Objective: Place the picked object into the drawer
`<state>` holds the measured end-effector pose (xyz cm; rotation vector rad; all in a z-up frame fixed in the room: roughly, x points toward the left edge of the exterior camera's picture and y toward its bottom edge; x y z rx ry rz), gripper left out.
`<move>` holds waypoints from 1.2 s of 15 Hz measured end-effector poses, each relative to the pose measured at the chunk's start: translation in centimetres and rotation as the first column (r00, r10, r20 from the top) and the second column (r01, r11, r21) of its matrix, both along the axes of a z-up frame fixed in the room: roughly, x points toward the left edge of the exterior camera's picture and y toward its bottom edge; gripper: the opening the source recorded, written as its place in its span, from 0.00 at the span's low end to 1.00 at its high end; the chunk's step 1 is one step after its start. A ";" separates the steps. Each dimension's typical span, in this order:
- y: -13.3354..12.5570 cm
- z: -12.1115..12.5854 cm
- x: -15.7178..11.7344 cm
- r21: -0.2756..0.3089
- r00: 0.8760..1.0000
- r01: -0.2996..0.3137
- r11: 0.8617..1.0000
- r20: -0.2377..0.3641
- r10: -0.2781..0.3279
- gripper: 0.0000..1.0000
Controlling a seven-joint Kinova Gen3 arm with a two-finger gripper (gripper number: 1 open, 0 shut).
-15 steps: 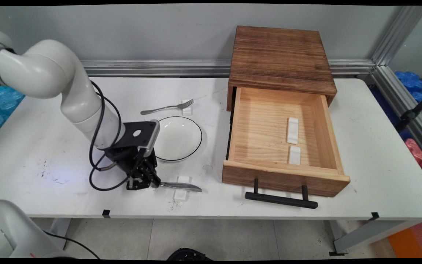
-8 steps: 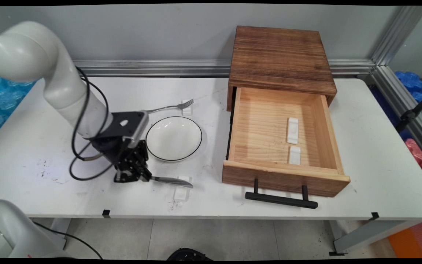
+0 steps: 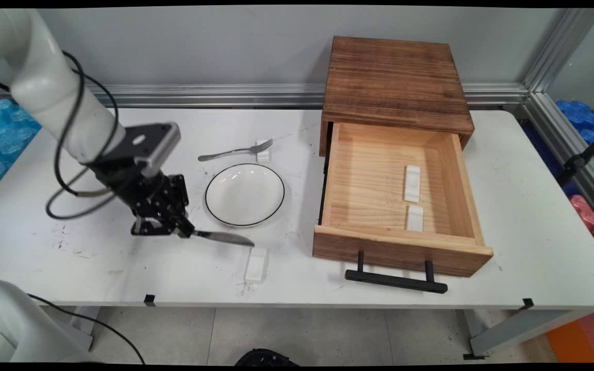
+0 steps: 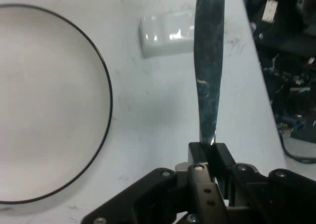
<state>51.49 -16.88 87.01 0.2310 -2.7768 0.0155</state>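
My gripper is shut on the handle end of a metal knife, which sticks out level to the right above the table. In the hand view the knife runs straight up from the closed gripper. Below and right of the blade tip lies a small white rest block, seen too in the hand view as the white block. A white plate with a black rim sits just behind the knife; the plate fills the left of the hand view.
A fork lies behind the plate, tines on another white block. To the right stands a wooden cabinet with its drawer pulled open; two white blocks lie inside. The drawer's black handle juts toward the table's front edge.
The gripper has lifted the knife off its white block and carried it up and to the left. The block stays on the table, now uncovered.
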 end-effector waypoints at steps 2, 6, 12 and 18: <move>-0.1 2.0 0.4 -0.002 1.000 -0.004 1.000 -0.018 0.004 0.00; -1.2 6.6 0.2 -0.009 0.997 -0.053 0.999 -0.063 0.052 0.00; -3.8 13.2 -3.9 -0.029 0.980 -0.156 0.987 -0.134 0.151 0.00; -6.1 16.3 -9.8 -0.064 0.967 -0.208 0.976 -0.160 0.196 0.00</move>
